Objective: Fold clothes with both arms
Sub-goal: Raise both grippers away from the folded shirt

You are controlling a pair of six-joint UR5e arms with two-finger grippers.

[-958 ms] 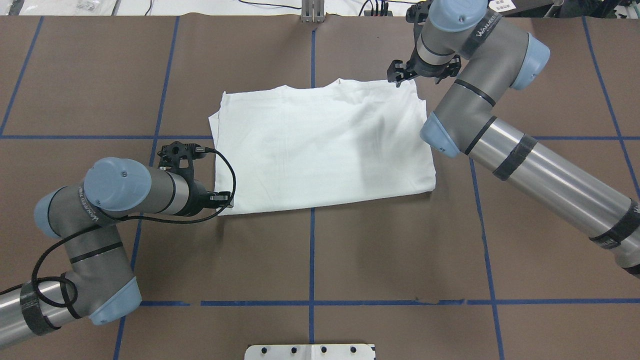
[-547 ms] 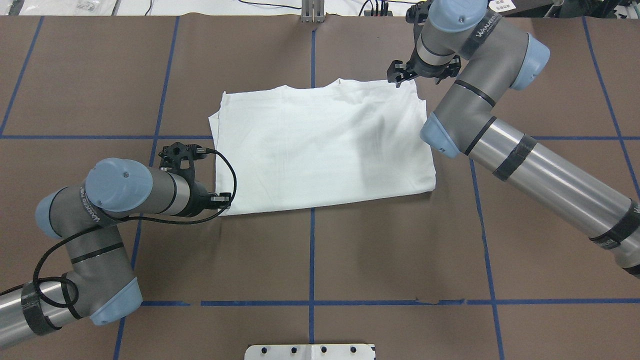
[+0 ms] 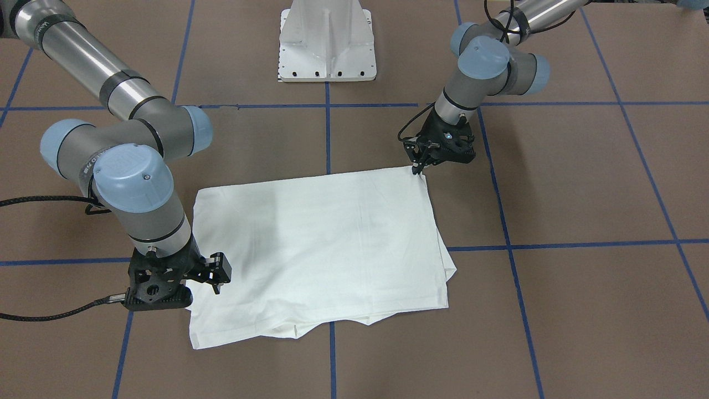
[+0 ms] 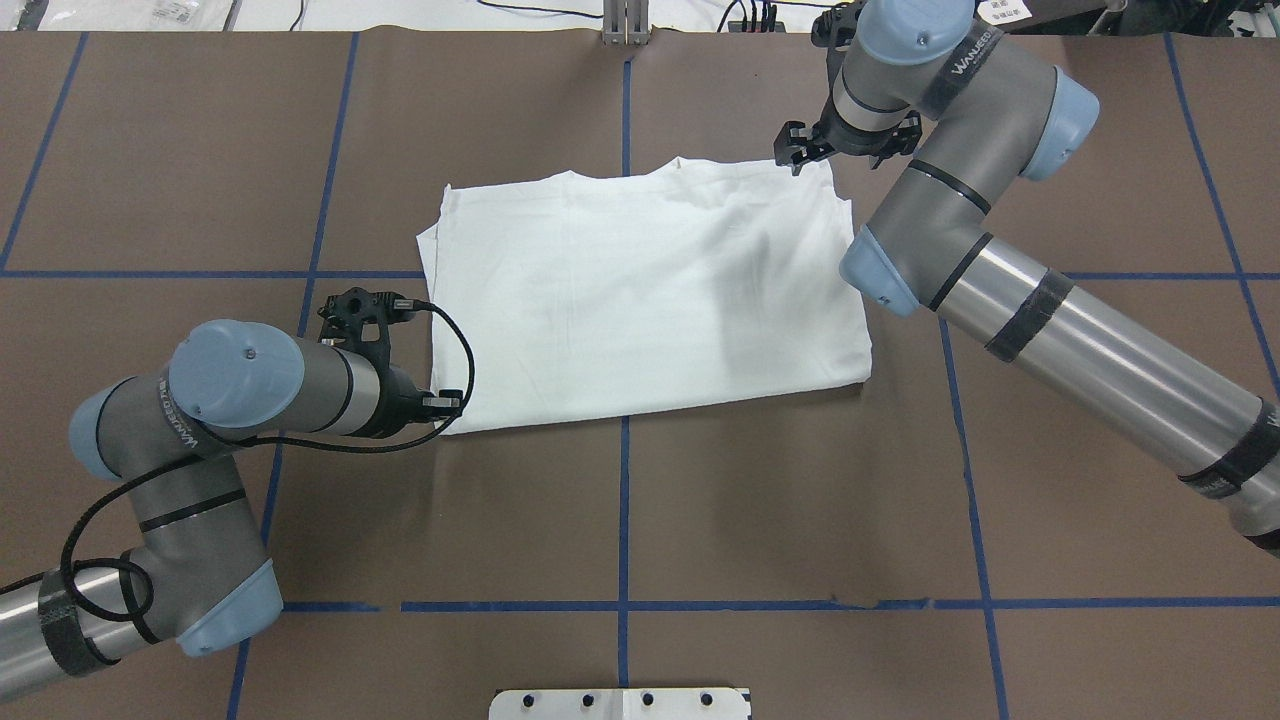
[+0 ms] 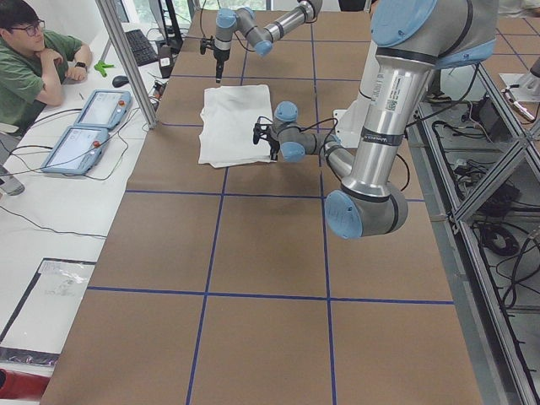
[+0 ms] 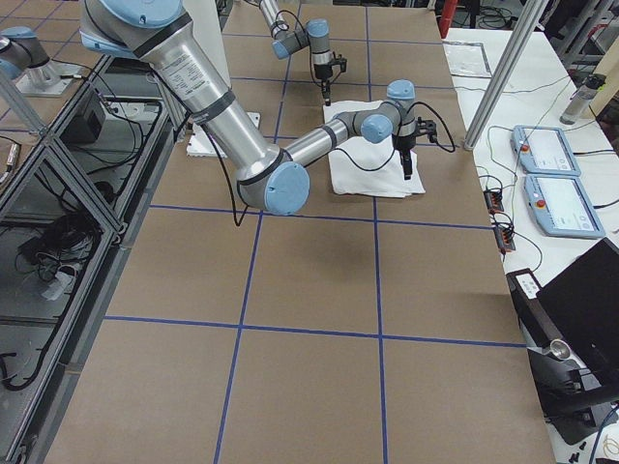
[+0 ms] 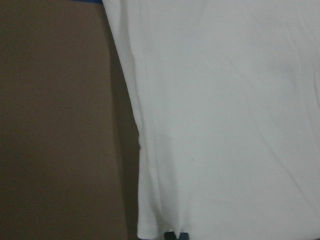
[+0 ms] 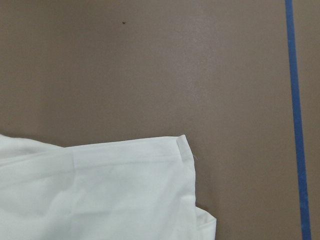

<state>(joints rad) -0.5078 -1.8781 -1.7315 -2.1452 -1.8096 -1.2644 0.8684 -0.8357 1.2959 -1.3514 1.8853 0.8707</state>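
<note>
The clothes are one white shirt [image 4: 640, 290], folded into a flat rectangle in the middle of the brown table; no print shows. My left gripper [image 4: 452, 405] sits at the shirt's near left corner. In the front-facing view its fingers come to a point on that corner [image 3: 415, 168]. Dark fingertips [image 7: 175, 235] pinch the cloth's edge in the left wrist view. My right gripper [image 4: 795, 150] hovers at the far right corner, open, with nothing between its fingers [image 3: 219, 274]. The right wrist view shows that hemmed shirt corner [image 8: 182, 142] lying flat, with no fingers in sight.
The white pedestal base [image 3: 327, 44] stands at the robot's side of the table. Blue tape lines [image 4: 625, 500] cross the brown cover. A seated person [image 5: 34, 59] and two tablets [image 5: 84, 126] are beyond the far edge.
The left arm's elbow has shifted very slightly toward the near edge. Both grippers stay at their shirt corners, and the shirt lies as before.
</note>
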